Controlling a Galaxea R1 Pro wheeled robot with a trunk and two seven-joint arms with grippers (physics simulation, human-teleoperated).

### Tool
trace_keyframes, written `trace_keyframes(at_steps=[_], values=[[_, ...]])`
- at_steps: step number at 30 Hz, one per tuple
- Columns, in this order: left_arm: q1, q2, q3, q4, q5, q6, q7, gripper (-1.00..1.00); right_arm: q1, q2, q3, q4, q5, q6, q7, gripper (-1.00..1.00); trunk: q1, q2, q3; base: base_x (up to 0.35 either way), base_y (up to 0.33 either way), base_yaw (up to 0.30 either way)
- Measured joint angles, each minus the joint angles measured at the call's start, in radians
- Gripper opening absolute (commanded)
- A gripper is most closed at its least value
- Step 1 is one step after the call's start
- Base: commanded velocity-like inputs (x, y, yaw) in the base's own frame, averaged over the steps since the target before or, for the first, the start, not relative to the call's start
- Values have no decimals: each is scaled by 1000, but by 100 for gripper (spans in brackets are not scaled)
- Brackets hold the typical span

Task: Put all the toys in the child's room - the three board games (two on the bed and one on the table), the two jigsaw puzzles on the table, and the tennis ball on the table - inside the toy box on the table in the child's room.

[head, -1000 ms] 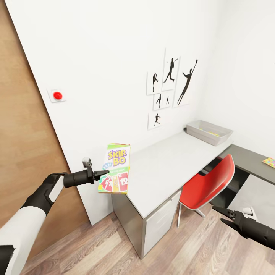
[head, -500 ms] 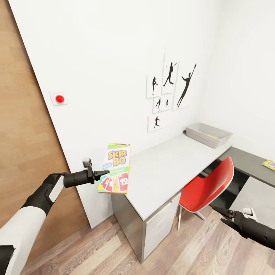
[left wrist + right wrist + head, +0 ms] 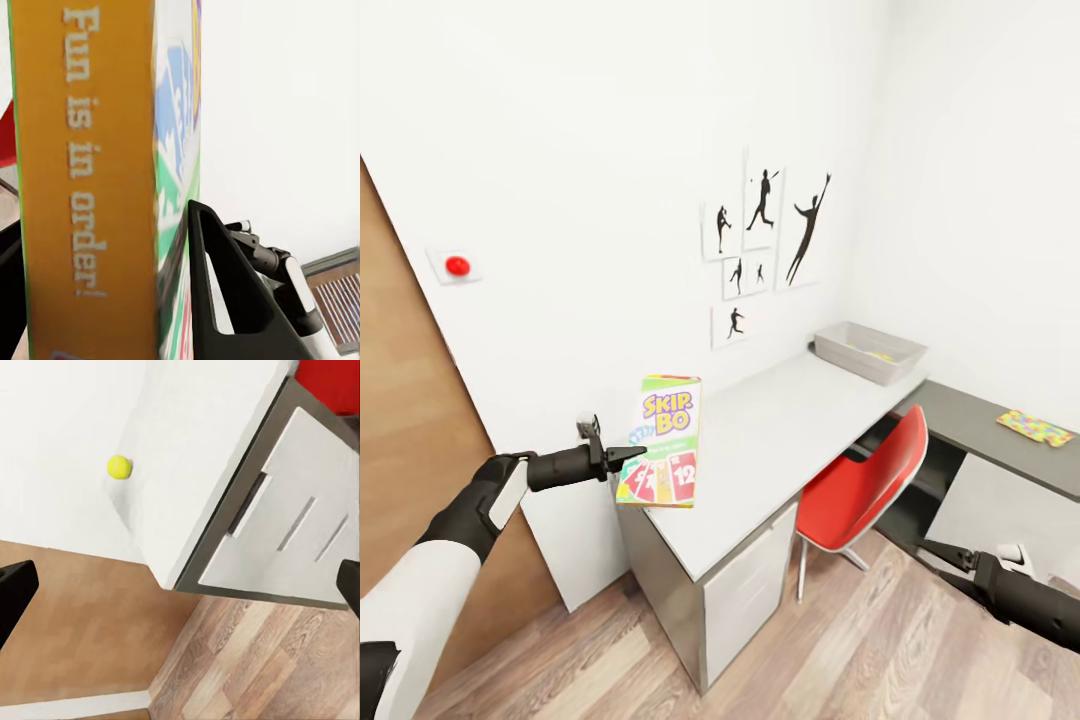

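My left gripper (image 3: pixel 632 458) is shut on a white-green-red SKIP-BO board game (image 3: pixel 665 440), held upright in the air just off the near end of the table (image 3: pixel 780 440). In the left wrist view the box's orange side (image 3: pixel 82 187) sits between the fingers (image 3: pixel 225 300). The grey toy box (image 3: pixel 870 352) stands at the table's far end by the wall. One jigsaw puzzle (image 3: pixel 1037 427) lies on the lower dark grey unit. The tennis ball (image 3: pixel 118 466) rests on the pale table top near its corner. My right gripper (image 3: pixel 945 553) hangs open and empty, high over the floor.
A red chair (image 3: pixel 865 485) is tucked under the table's middle. Grey drawers (image 3: pixel 745 590) close off the table's near end. A wooden door (image 3: pixel 405 420) and a red button on a wall plate (image 3: pixel 457 265) are at the left. Plank floor lies between me and the table.
The whole picture has shifted left, so the camera has moved. More of the dark unit and the puzzle shows. Both arms keep their pose, the box still held.
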Motion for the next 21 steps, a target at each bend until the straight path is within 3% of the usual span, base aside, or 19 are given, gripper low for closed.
trace_keyframes(at_steps=[6,10,15,21], values=[[0,-1,0,0,-1,-1,0,-100,0,1,1,2,2,-4,-3,100,0,0,1,0,-301,-49],[0,-1,1,0,-1,-1,0,-100,0,4,2,8,7,-81,1,100,0,0,1,0,-294,-4],[0,-3,1,0,-2,-2,0,-100,0,5,4,11,66,-119,8,100,0,0,1,29,-289,-1],[0,-2,1,0,-2,-3,0,-100,0,5,2,11,78,-120,9,100,0,0,1,135,-265,0]])
